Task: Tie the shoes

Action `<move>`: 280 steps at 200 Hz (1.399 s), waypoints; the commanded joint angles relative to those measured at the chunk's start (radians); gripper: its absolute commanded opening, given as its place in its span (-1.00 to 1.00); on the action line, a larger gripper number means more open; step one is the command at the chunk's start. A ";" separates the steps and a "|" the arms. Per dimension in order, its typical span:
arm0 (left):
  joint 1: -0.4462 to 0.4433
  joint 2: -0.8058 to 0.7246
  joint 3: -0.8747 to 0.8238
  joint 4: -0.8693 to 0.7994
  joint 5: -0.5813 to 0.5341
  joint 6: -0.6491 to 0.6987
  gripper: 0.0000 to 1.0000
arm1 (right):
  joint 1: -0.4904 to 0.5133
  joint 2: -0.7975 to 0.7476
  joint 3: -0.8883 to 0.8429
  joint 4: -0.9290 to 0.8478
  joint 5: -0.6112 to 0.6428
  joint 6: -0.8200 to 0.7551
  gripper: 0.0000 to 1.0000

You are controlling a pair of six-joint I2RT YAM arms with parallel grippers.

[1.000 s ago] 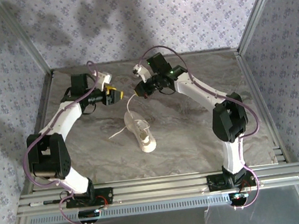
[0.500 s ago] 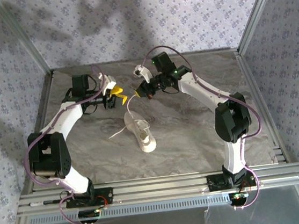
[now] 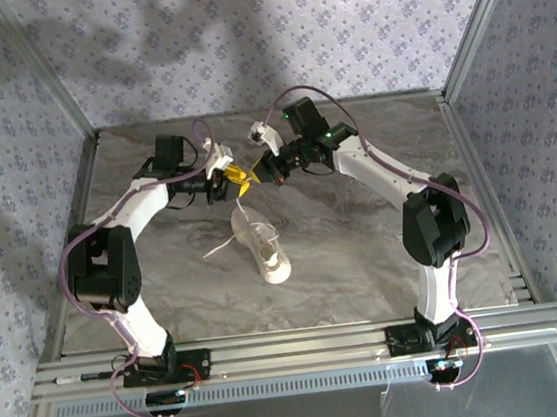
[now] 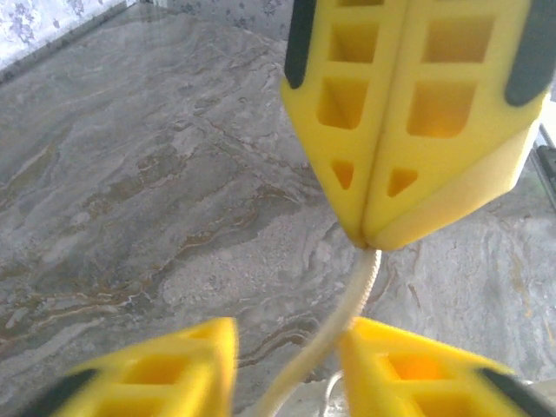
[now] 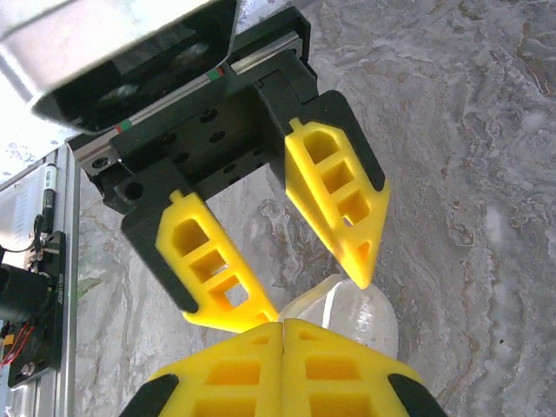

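The small white shoe lies mid-table, toe toward the arms. One thin white lace rises from it to my right gripper, which is shut on its end. In the left wrist view the lace hangs from the right gripper's closed tips and passes between my left gripper's yellow fingers, which stand apart around it, the lace close to the right-hand one. In the right wrist view my shut right gripper faces the open left gripper above the shoe. A second lace trails left on the table.
The marble-patterned table is fenced by aluminium rails, with a slotted rail along the near edge and patterned walls behind. Both arms meet at the back centre, their purple cables arching above.
My left gripper has swung right to meet the right gripper and its jaws have narrowed around the hanging lace. The right gripper has stayed shut, almost in place.
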 commanded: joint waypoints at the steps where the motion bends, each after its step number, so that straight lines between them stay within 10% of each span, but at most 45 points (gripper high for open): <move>1: -0.007 0.015 0.052 -0.073 0.062 0.088 -0.98 | -0.009 -0.043 -0.022 0.034 -0.019 0.021 -1.00; 20: -0.015 -0.006 0.049 -0.114 0.025 0.109 -1.00 | -0.014 -0.047 -0.032 0.045 -0.005 0.056 -1.00; 62: -0.058 -0.092 0.009 -0.231 -0.205 0.238 -1.00 | -0.064 -0.151 -0.222 0.114 0.059 0.186 -0.21; 182: -0.332 -0.088 0.010 -0.457 -0.967 0.571 -1.00 | -0.002 -0.264 -0.862 0.469 0.152 0.498 -0.63; 280: -0.449 -0.004 0.023 -0.494 -0.992 0.575 -1.00 | 0.025 -0.207 -0.907 0.612 0.102 0.570 -0.65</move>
